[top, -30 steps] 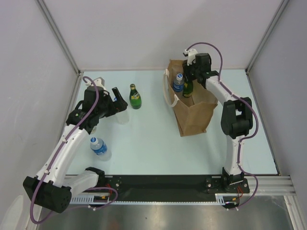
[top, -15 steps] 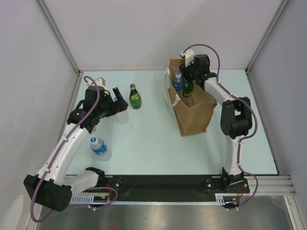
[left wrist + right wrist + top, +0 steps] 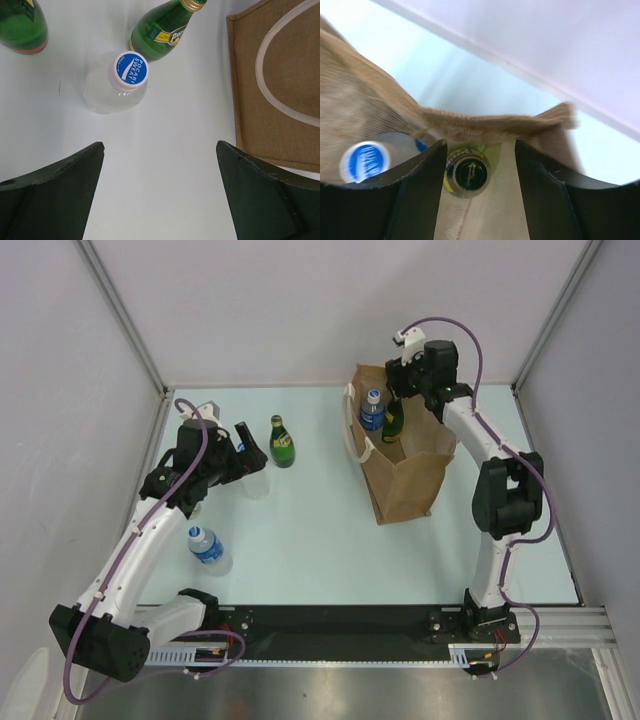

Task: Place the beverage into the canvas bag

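The right end effector (image 3: pixel 480 150) hangs over the open mouth of the canvas bag (image 3: pixel 405 475). Its two fingers (image 3: pixel 415 200) stand apart. The capped neck of the green bottle (image 3: pixel 468 172) is right under it, between them, with a gap on each side. So I would say it is partly open and has hold of nothing.

The bottle stands upright inside the bag, probably because the bag is taller and its walls keep the bottle from tipping. Just beside it, toward the left finger in the wrist view, is a water bottle with a blue cap (image 3: pixel 366 161), also in the bag. The fabric edge sags a little just in front of the fingers. A straight lift therefore looks safer to me than a sideways move, which could catch the cloth and pull the bag over.

The left end effector (image 3: pixel 160 145) is spread fully and is empty, high over the worktop (image 3: pixel 165 165). Ahead of it, a bit to the left, stands a clear bottle with a Pocari Sweat cap (image 3: pixel 131 67), and beyond that is a green Perrier bottle (image 3: pixel 162 30). The side of the bag is ahead on its right. It seems to be placed there so that one of these drinks can be taken, but I cannot tell which.
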Motion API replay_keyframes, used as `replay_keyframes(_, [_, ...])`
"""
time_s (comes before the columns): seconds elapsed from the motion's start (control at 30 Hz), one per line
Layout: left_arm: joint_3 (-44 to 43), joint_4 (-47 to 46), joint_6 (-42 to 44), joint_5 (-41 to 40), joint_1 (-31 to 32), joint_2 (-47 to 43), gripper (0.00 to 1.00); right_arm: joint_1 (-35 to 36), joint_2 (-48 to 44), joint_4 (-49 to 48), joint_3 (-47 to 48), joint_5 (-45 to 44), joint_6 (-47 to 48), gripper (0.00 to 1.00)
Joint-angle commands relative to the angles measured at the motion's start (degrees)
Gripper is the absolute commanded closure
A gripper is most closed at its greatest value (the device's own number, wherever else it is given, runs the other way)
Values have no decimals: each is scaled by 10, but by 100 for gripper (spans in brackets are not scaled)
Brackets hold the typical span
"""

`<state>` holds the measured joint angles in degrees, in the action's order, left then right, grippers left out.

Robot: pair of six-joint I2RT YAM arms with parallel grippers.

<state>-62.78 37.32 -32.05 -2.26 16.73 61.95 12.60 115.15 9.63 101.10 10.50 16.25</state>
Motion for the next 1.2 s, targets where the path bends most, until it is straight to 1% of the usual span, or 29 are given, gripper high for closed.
replay_keyframes(0.0, [-15,-26,-7,12,-4,-8,0,-10,-71,3,10,54,-21,38])
replay_keyframes(0.1, [-16,-27,-7,14,-4,-7,0,-11,-85,28,16,91,-15,38])
replay_keyframes(0.17, [-17,-27,-6,11,-4,-10,0,-12,-95,57,23,119,10,37])
replay_keyframes(0.23, [-20,-26,-1,9,-4,-13,0,-13,-106,87,26,175,28,36])
replay_keyframes(0.27, [-26,-26,1,6,-4,-12,0,-15,-116,98,27,228,58,36])
replay_keyframes(0.33, [-39,-17,14,2,-4,-11,0,-18,-127,137,30,298,88,26])
replay_keyframes(0.37, [-49,-12,18,-2,-4,-10,0,-18,-130,152,33,336,103,26])
replay_keyframes(0.4, [-65,0,24,-6,-5,-9,0,-18,-139,169,38,405,133,26])
replay_keyframes(0.43, [-74,5,35,-12,-6,-7,0,-14,-143,186,38,433,138,22])
replay_keyframes(0.47, [-80,11,40,-15,-6,-5,0,-9,-146,192,36,459,140,21])
replay_keyframes(0.5, [-90,20,45,-26,-7,-5,0,-5,-150,200,35,513,160,21])
replay_keyframes(0.53, [-92,25,52,-32,-7,-5,0,12,-151,228,35,535,177,19])
replay_keyframes(0.6, [-94,35,56,-50,-10,-10,0,34,-154,248,35,553,208,19])
replay_keyframes(0.63, [-94,37,59,-54,-11,-14,0,60,-152,264,38,552,218,18])
replay_keyframes(0.7, [-93,39,60,-60,-12,-26,0,88,-150,266,41,531,217,18])
replay_keyframes(0.73, [-92,39,60,-62,-12,-31,0,113,-143,260,50,519,199,18])
replay_keyframes(0.8, [-87,40,61,-65,-13,-45,0,140,-127,251,67,467,172,18])
replay_keyframes(0.83, [-84,40,61,-69,-13,-51,0,152,-106,234,75,445,136,18])
replay_keyframes(0.87, [-77,40,61,-70,-13,-56,0,175,-95,222,94,390,111,18])
replay_keyframes(0.93, [-68,40,59,-74,-13,-74,0,196,-72,182,113,338,70,18])
replay_keyframes(0.97, [-59,39,57,-76,-13,-81,0,210,-53,162,122,277,22,18])
replay_keyframes(1.03, [-49,39,53,-79,-13,-102,0,229,-30,127,138,215,-14,16])
replay_keyframes(1.07, [-39,39,52,-81,-13,-108,0,244,-4,124,164,168,-39,16])
replay_keyframes(1.13, [-31,38,47,-83,-13,-127,0,255,20,123,188,127,-71,15])
replay_keyframes(1.17, [-23,36,45,-84,-13,-133,0,261,44,122,200,91,-84,15])
